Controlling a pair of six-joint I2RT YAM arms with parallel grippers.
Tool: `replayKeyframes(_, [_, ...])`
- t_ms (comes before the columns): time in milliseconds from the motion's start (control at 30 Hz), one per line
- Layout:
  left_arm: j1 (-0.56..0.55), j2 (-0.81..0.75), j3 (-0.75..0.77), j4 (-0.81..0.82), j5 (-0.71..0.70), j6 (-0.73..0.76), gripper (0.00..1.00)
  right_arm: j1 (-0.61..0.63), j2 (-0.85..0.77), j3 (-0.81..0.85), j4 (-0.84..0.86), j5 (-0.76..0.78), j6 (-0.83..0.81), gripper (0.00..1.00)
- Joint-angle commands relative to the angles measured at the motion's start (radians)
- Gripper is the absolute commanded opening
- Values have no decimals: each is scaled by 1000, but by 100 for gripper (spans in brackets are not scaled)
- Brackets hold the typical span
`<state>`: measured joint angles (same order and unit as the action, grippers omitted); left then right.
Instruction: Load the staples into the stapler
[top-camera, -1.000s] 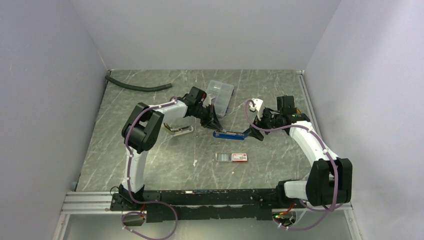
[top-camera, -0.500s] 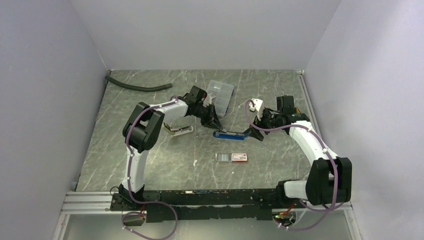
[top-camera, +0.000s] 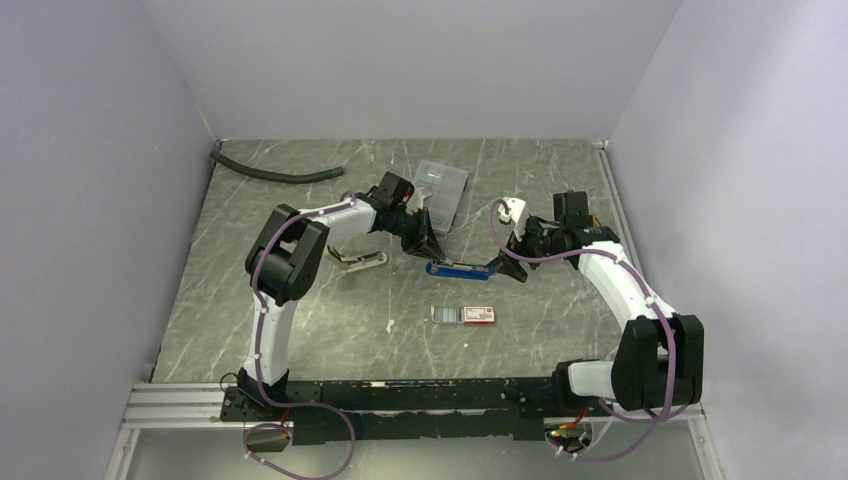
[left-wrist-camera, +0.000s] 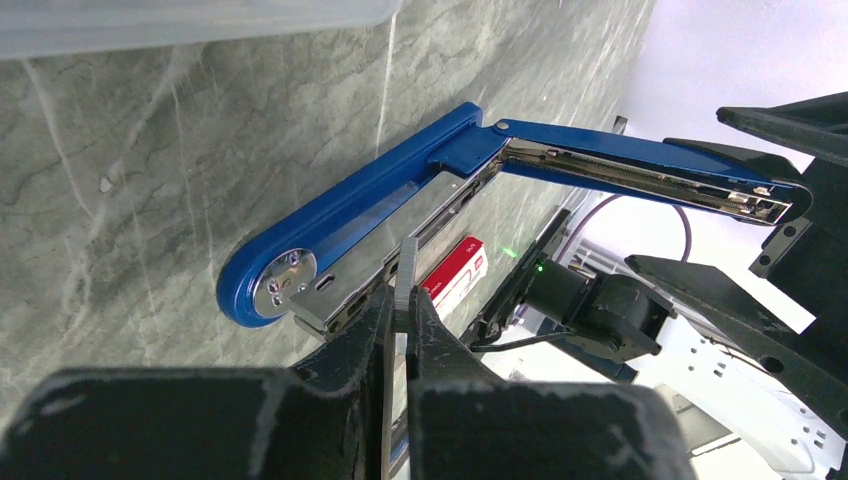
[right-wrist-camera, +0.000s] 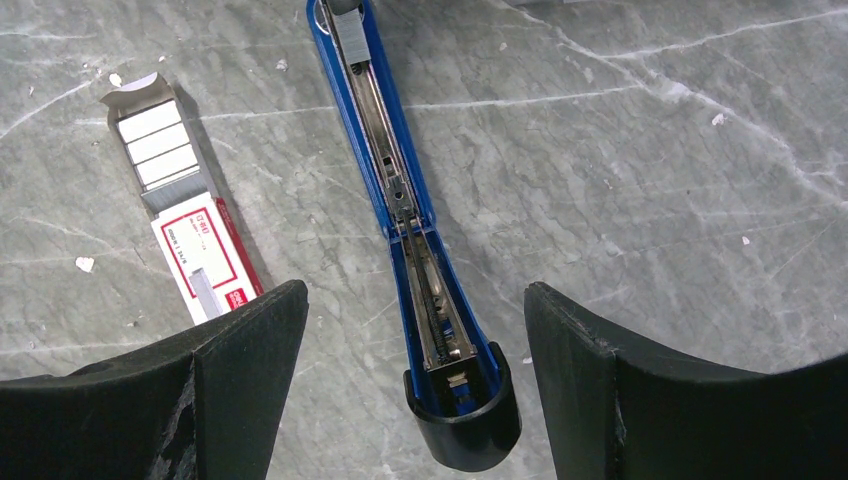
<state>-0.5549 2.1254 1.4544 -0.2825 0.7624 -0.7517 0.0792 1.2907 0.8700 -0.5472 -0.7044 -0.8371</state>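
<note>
Still stalled mid-load, unchanged over the last second: left claw (left-wrist-camera: 403, 300) clamped on staples (left-wrist-camera: 405, 268) at the open stapler's (left-wrist-camera: 350, 215) rail, right claw (right-wrist-camera: 412, 290) spread wide astride its lid.

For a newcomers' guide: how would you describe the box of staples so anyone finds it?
On the table, look nearer the arm bases than the open blue stapler. The box is white with a red end, a tray of silvery staples pulled out, unlike the clear case behind.

Glossy blue stapler (right-wrist-camera: 398, 190), apparently plastic
</note>
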Motion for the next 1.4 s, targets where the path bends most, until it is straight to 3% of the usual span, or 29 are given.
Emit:
replayKeyframes(0, [3, 20, 32, -8, 2, 17, 3, -5, 1, 3, 1, -22, -13, 83])
replayKeyframes(1367, [-13, 53, 102, -106, -40, 68, 7, -7, 12, 6, -4, -23, -8, 83])
